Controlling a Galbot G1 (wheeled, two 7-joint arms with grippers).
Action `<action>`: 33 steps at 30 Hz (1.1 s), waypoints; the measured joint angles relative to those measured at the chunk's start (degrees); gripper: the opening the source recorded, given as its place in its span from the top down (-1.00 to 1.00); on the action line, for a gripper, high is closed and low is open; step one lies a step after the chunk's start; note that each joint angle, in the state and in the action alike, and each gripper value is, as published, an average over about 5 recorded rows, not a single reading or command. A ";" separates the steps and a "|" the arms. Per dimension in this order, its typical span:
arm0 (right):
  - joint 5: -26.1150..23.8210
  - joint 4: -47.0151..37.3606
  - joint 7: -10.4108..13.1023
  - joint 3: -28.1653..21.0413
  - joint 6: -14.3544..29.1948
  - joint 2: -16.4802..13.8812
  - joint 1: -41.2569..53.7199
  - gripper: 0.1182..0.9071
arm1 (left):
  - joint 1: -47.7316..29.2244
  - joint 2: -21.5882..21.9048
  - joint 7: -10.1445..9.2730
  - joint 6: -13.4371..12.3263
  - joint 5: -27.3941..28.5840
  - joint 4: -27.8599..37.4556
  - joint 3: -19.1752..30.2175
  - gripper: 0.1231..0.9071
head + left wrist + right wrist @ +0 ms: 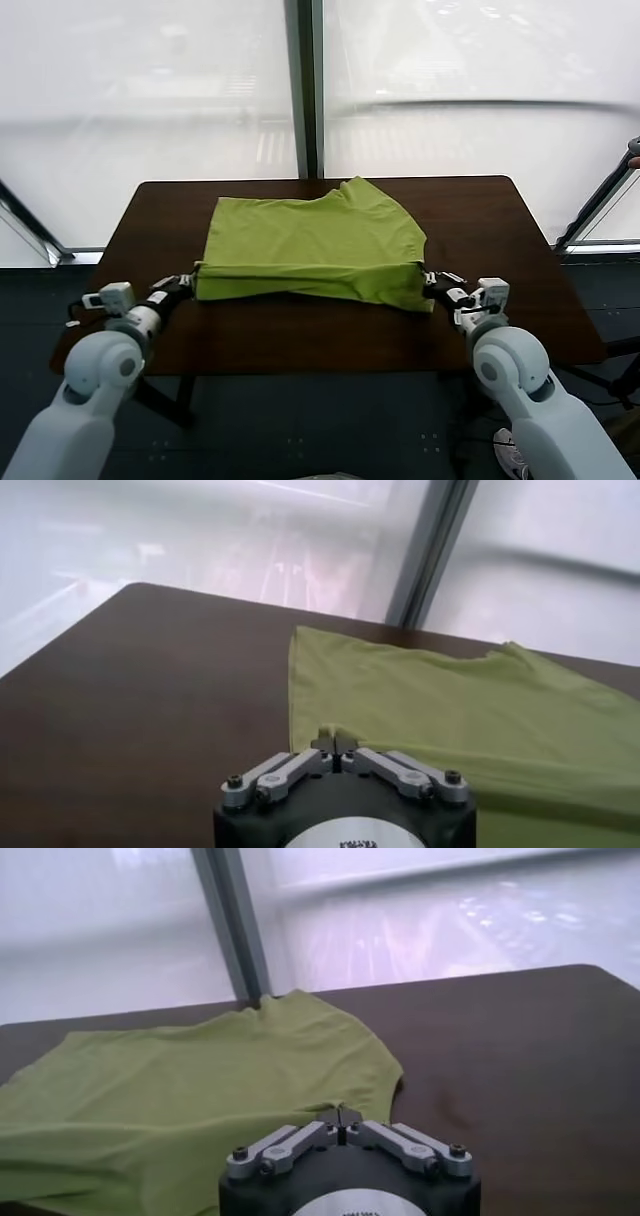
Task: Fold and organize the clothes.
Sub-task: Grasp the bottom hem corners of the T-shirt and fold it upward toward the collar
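The lime-green T-shirt [310, 248] lies on the dark brown table [480, 225], its near part lifted off the top by both my grippers, the edge hanging down. My left gripper [192, 280] is shut on the shirt's near left corner; the left wrist view shows the fingers pinching the cloth [420, 705]. My right gripper [430, 283] is shut on the near right corner; the right wrist view shows the fingers closed on the fabric [200, 1088]. No white graphic shows on the shirt.
The table's front edge [330, 365] runs under my forearms. Frosted glass panels with a dark vertical post [305, 90] stand behind the table. Bare tabletop lies on both sides of the shirt.
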 joint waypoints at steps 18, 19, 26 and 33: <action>-4.46 -6.47 -4.98 -2.85 8.25 0.53 2.95 -0.12 | -3.54 0.47 1.77 -1.85 3.20 4.21 1.63 0.77; -4.60 -6.19 -5.42 -2.54 7.97 0.37 2.58 -0.31 | -3.41 0.49 2.04 -2.02 3.76 4.12 1.45 0.67; -5.94 -0.54 -7.60 0.87 4.14 -3.04 -2.86 -0.98 | -0.56 0.49 3.42 -2.21 7.44 1.05 -1.01 -0.43; -6.24 4.16 -8.95 3.91 3.06 -7.88 -8.88 -1.00 | 3.95 -1.05 2.97 -1.97 8.91 -2.69 -2.72 -0.99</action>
